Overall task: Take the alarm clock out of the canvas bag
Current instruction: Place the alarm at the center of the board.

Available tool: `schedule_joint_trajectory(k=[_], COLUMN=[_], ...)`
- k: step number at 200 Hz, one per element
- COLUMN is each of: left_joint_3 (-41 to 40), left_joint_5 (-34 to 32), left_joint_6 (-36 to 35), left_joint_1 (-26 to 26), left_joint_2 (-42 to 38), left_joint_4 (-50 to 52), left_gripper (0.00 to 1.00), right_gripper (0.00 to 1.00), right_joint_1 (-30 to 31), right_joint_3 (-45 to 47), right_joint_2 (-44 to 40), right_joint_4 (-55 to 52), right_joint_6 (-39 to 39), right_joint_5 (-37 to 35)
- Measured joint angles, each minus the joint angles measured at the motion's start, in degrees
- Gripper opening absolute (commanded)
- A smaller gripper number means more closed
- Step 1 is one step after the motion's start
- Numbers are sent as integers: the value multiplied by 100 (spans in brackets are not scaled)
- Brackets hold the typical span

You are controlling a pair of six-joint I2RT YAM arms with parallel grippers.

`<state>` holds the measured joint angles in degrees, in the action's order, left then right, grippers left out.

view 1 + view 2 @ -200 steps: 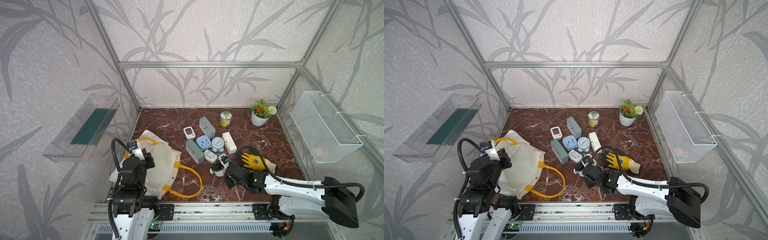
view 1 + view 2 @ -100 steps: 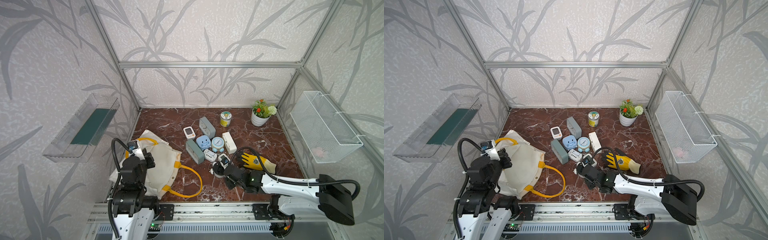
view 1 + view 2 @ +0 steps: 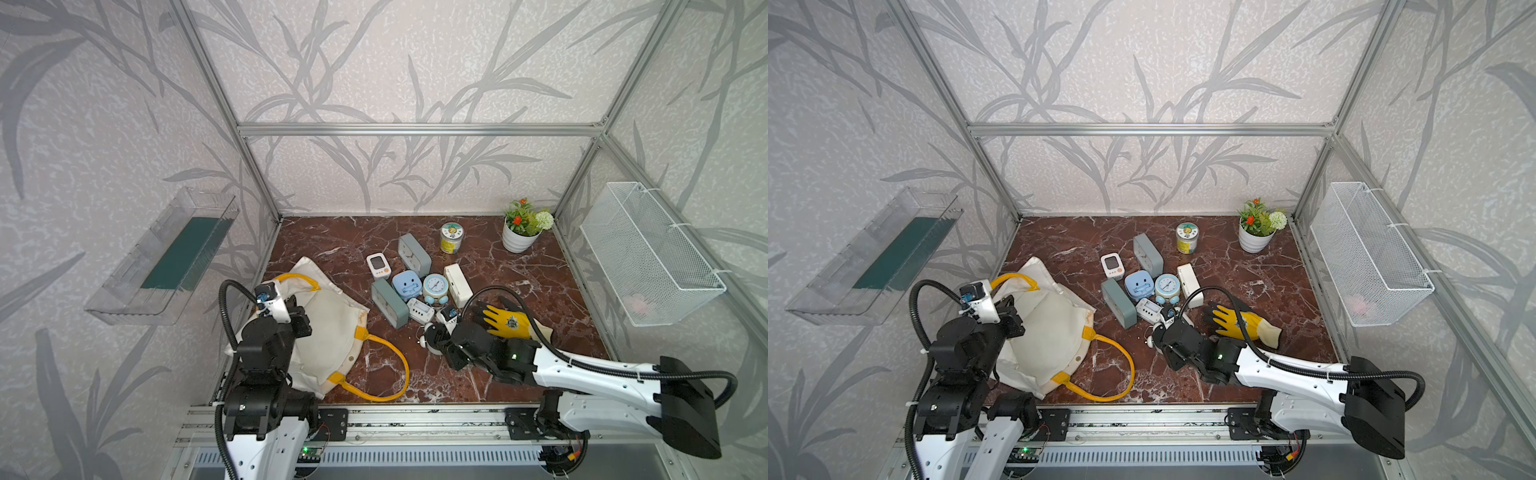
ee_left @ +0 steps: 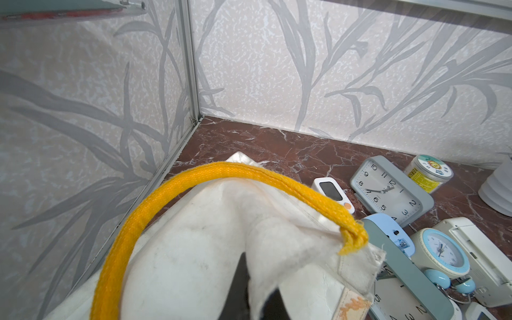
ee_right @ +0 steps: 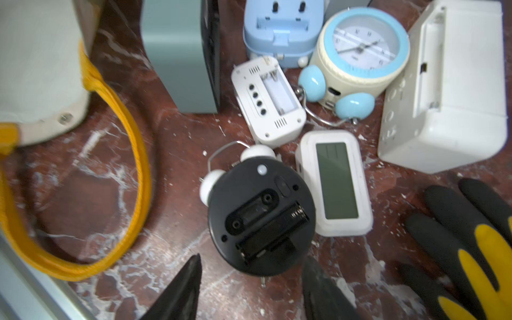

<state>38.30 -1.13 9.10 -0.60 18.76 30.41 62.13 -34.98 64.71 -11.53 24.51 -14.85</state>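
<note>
Right wrist: alarm clock (image 5: 260,219) (face-down) lies between right claw (image 5: 253,263) tips.

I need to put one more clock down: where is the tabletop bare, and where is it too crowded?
Bare: the back-left corner between the canvas bag and back wall; the right side between glove, plant pot and side frame. Crowded: the clock cluster mid-table.

Off-white canvas bag (image 3: 332,328) with yellow handles, slumped on its side; black twin-bell alarm clock (image 5: 260,219) lying face-down, outside it.
</note>
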Motion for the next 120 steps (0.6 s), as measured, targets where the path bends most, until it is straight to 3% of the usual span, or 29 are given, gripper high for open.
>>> schedule_joint_trajectory(k=[33, 120], left_joint_3=[0, -66], left_joint_5=[214, 702], left_joint_6=[13, 146], left_joint_1=[0, 0], left_joint_2=[-50, -496], left_joint_4=[-107, -393], left_gripper=[0, 0], right_gripper=[65, 72], right_joint_1=[4, 164], right_joint_3=[-105, -1547], right_joint_2=[192, 2361], right_joint_4=[761, 1956], right_joint_6=[-17, -262], right_joint_5=[490, 1687])
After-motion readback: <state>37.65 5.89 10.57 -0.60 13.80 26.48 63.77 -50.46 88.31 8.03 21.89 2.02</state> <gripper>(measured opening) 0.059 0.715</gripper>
